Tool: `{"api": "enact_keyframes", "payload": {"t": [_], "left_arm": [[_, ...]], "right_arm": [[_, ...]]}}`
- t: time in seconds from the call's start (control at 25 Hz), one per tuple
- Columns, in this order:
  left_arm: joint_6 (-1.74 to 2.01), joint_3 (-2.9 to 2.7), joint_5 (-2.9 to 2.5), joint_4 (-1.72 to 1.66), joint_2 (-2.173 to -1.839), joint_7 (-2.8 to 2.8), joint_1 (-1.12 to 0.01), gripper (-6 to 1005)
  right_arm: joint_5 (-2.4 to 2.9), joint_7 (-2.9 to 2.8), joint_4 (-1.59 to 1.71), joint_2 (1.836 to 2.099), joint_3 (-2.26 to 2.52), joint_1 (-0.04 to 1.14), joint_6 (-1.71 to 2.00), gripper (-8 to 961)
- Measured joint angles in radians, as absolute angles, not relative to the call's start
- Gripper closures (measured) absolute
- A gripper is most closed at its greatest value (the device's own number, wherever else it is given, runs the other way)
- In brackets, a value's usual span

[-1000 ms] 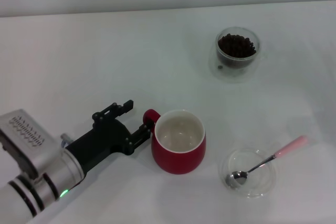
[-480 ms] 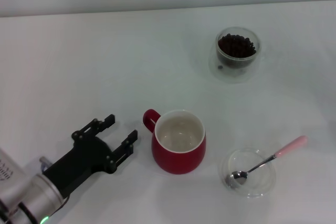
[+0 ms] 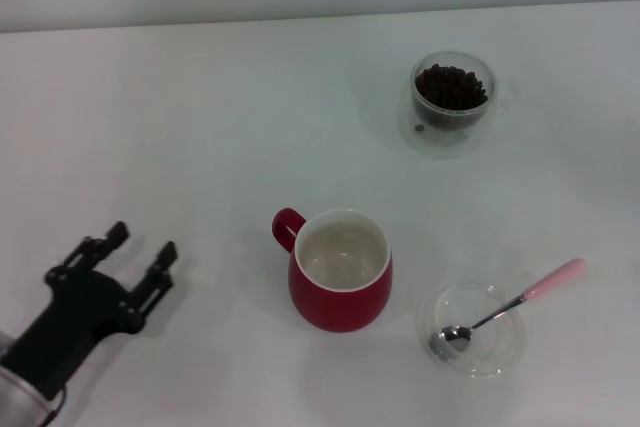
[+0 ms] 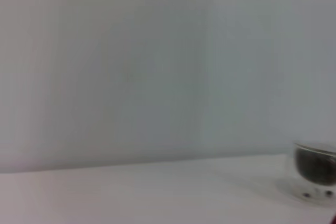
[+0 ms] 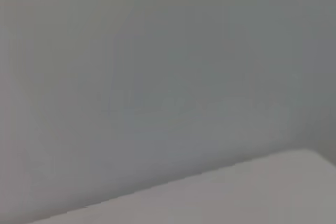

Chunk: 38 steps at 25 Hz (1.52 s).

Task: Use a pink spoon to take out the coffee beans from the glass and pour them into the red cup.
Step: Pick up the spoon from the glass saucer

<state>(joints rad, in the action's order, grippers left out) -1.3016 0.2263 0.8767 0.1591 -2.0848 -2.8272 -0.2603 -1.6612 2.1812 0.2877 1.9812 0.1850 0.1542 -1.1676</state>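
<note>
The red cup (image 3: 340, 272) stands upright near the table's middle front, its cream inside bare and its handle toward the left. The glass (image 3: 452, 97) holding the coffee beans (image 3: 451, 86) sits at the back right; the left wrist view also catches the glass (image 4: 314, 169) at the picture's edge. The pink spoon (image 3: 510, 304) lies with its metal bowl inside a shallow clear dish (image 3: 472, 329) at the front right, its pink handle sticking out over the rim. My left gripper (image 3: 142, 249) is open and empty at the front left, well apart from the cup. The right gripper is out of view.
A white table (image 3: 200, 127) carries everything, with a pale wall behind its far edge. The right wrist view shows only wall and a strip of table (image 5: 262, 192).
My left gripper has drawn back from beside the red cup's handle toward the front left, still open. Cup, glass, dish and spoon have not moved.
</note>
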Motion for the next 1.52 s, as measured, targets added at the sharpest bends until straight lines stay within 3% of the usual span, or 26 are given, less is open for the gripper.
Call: {"api": "enact_keyframes", "payload": {"t": [0.2,0.32,0.76,1.28,1.52], "left_arm": [[-1.322,0.26,0.894,0.136,-2.084,-2.827,-0.245,349],[-1.326,0.262,0.927,0.12,-2.082,-2.827,-0.254,350],[-1.411,0.263,1.102,0.06,-2.078,-2.827,-0.3,352],[-1.487,0.269,1.263,0.025,-2.077,-2.826,-0.334,353],[-1.484,0.269,1.265,0.017,-2.077,-2.825,-0.351,353]], "right_arm": [[-1.498,1.864,0.29,1.919,0.187,0.143,-1.247,303],[-1.448,1.744,0.285,1.909,0.192,0.143,-1.325,278],[-1.377,1.594,0.186,1.923,0.223,0.135,-1.503,276],[-1.295,1.581,0.15,1.992,0.236,0.114,-1.51,275],[-1.284,1.582,0.113,1.997,0.254,0.118,-1.486,276]]}}
